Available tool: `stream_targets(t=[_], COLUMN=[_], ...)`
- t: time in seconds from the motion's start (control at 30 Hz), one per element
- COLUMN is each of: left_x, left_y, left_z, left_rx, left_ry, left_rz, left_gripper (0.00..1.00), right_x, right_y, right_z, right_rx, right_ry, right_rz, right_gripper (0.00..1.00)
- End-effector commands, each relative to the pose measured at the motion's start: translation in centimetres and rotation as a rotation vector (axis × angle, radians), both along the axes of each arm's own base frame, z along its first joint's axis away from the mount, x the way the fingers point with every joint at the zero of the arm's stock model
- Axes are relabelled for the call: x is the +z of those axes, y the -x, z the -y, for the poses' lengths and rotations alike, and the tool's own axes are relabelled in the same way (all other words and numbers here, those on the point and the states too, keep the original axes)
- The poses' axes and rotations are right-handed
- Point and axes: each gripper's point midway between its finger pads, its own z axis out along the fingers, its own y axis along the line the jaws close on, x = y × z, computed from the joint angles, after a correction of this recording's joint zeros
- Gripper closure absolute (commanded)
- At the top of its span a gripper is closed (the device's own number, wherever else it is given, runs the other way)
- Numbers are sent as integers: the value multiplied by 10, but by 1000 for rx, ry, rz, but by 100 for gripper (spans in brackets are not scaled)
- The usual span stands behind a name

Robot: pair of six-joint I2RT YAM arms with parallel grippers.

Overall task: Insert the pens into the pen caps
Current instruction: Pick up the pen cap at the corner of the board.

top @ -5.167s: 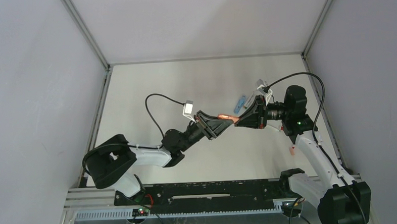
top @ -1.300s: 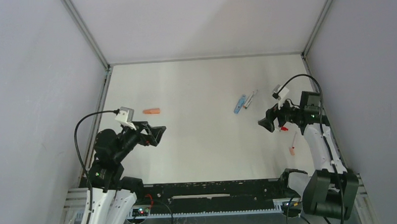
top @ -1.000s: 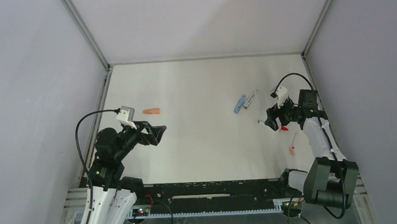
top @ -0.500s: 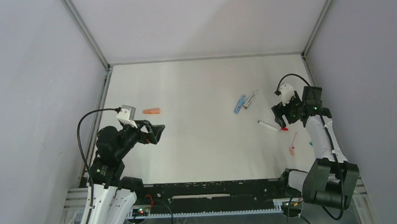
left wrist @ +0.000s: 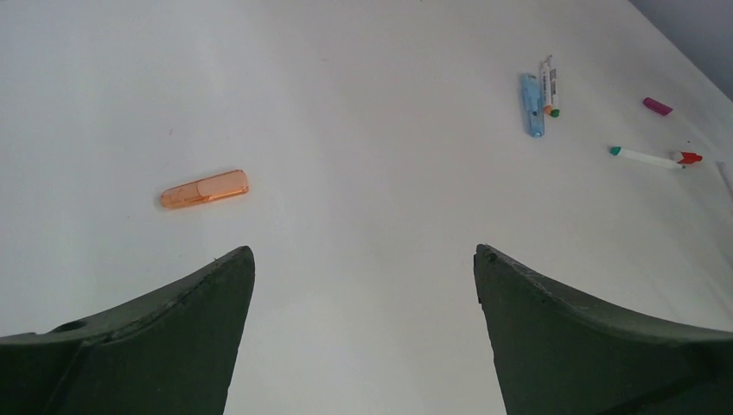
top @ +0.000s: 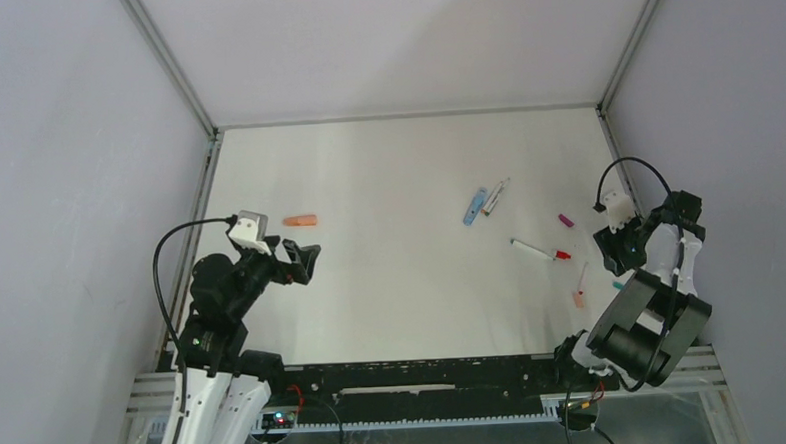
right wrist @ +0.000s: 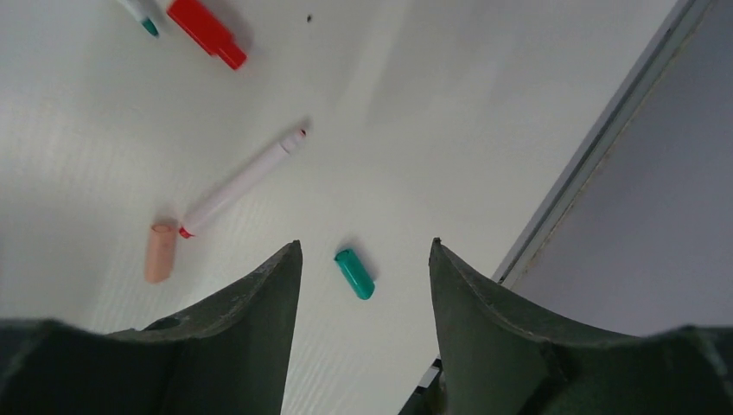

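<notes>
Teal pen cap [right wrist: 355, 274] is lying at the lower right of the bench [top: 387, 182], where the right end effector [right wrist: 363, 246], having swung away from the pen beside the red cap [top: 538, 250], is now hovering empty with jaws narrowing, seemingly picking it next, while the left end effector [left wrist: 363, 255] is waiting wide open.

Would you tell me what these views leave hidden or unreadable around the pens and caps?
Right wrist view: the top edge cuts off the teal-tipped pen beside the red cap; whether they join is unclear.
Left wrist view: print on the pen beside the light blue cap is too small to read.
Top view: the teal cap is too small to show its open end.
</notes>
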Motion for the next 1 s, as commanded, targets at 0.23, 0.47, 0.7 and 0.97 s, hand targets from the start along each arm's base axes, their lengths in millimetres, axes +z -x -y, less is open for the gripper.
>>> stream_targets(t=[0.23,0.47,0.7,0.97], left_x=[-2,-5,-11,-12], left_y=[-4,-5,-8,-9], left_z=[0,4,4,6], left_rx=[2,-12,8,4], left_ry=[-4,15,42,62], left_rz=[4,-39,-87,-119], left_gripper=[0,0,0,0], right_x=[-33,-40,-49,-64], right_y=[11,28,45,44], right_z=[31,30,28,37], right_rx=[129,161,185,181], right_ry=[112,87,54,56], right_rz=[-164,-222,-294,-308], right_gripper=[48,49,50,56])
